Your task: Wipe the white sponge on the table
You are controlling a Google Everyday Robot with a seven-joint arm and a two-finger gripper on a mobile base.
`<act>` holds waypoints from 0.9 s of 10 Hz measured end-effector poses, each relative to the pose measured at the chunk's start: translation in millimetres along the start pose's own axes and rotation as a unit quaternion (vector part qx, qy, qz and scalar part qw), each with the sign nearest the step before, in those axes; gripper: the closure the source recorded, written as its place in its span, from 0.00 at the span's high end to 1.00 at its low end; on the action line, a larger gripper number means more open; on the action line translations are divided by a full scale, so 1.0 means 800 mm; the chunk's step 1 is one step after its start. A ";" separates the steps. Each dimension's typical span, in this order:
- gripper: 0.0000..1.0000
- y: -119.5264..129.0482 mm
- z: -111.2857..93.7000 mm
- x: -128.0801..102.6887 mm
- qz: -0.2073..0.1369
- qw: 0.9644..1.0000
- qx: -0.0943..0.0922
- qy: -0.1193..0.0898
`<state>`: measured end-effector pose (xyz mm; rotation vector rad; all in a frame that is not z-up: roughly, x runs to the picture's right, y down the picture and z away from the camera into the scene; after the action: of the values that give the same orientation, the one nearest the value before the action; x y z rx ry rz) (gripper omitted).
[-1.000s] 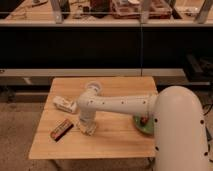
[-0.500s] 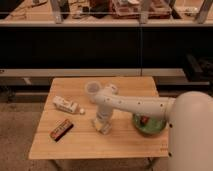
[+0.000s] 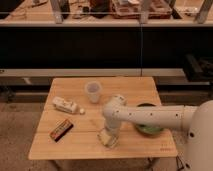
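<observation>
On the wooden bench [image 3: 134,88] a translucent cup [image 3: 93,91] stands upright near the back edge. Front-left of it lies a white packet [image 3: 65,105] — a small white bit [image 3: 81,111] just beside its right end. A dark snack bar [image 3: 61,129] lies slantwise near the front-left corner. A green bowl [image 3: 149,131] sits to the right, partly hidden. The claw [image 3: 107,137] is low over the bench's front middle.

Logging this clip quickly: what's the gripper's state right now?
Gripper: low over the table near its front edge, at the white sponge; closed.

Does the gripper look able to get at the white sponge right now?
Probably yes: the gripper is down near the front of the table, right at the sponge, nothing between.
</observation>
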<state>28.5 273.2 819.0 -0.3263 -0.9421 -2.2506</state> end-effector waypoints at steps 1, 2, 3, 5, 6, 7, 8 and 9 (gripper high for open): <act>0.00 -0.028 -0.004 0.008 -0.031 1.000 -0.002 0.002; 0.00 -0.055 -0.007 0.022 -0.055 0.998 0.000 0.008; 0.00 -0.077 -0.008 0.033 -0.075 0.997 0.002 0.013; 0.00 -0.121 -0.011 0.068 -0.108 0.994 0.010 0.028; 0.00 -0.133 -0.014 0.086 -0.115 0.993 0.013 0.036; 0.00 -0.140 -0.017 0.107 -0.119 0.992 0.015 0.045; 0.00 -0.137 -0.021 0.134 -0.116 0.992 0.013 0.055; 0.00 -0.129 -0.023 0.147 -0.112 0.992 0.009 0.060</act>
<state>-127.3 256.8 804.3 -0.0780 -0.9762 -2.4319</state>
